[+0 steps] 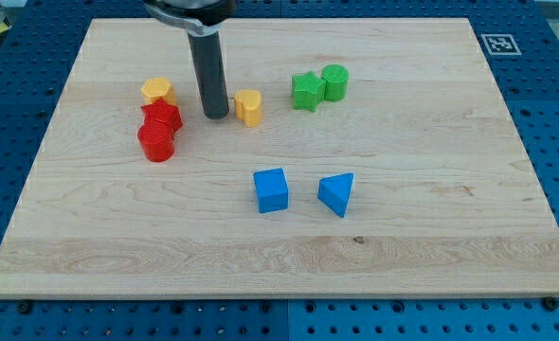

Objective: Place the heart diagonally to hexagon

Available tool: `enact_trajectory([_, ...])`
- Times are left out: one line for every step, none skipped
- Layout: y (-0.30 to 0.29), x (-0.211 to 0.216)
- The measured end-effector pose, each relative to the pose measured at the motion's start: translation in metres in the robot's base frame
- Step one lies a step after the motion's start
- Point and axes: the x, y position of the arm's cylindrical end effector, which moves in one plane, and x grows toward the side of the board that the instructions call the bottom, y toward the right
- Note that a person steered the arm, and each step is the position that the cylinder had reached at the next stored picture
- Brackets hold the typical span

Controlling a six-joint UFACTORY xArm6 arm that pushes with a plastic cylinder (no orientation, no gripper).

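Here the yellow heart point(249, 107) lies on the tabletop point(431, 256) toward its far edge, my tip point(215, 115) just beside its left. The end effector is a bare rod, with no jaws. The yellow hexagon sits further left above a red star, so the approach seems done; next calls for repositioning right of the heart to push it leftward, diagonal to the hexagon.

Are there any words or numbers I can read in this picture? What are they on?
No readable words or numbers.
Black-and-white square marker at the top right corner of the wooden board: a pattern, not letters.
The coloured blocks carry no labels, and neither does my tip.
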Motion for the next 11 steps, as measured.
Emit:
enact_trajectory([0.008,0.028])
enact_trajectory([0.030,0.031])
enact_trajectory([0.046,0.020])
enact_trajectory([0.049,0.001])
enact_trajectory([0.051,-0.017])
enact_trajectory([0.058,-0.027])
enact_trajectory([0.071,-0.040])
enact_trajectory([0.074,-0.057])
enact_trajectory([0.074,-0.067])
enact_trajectory([0.074,-0.080])
enact_trajectory([0.074,-0.085])
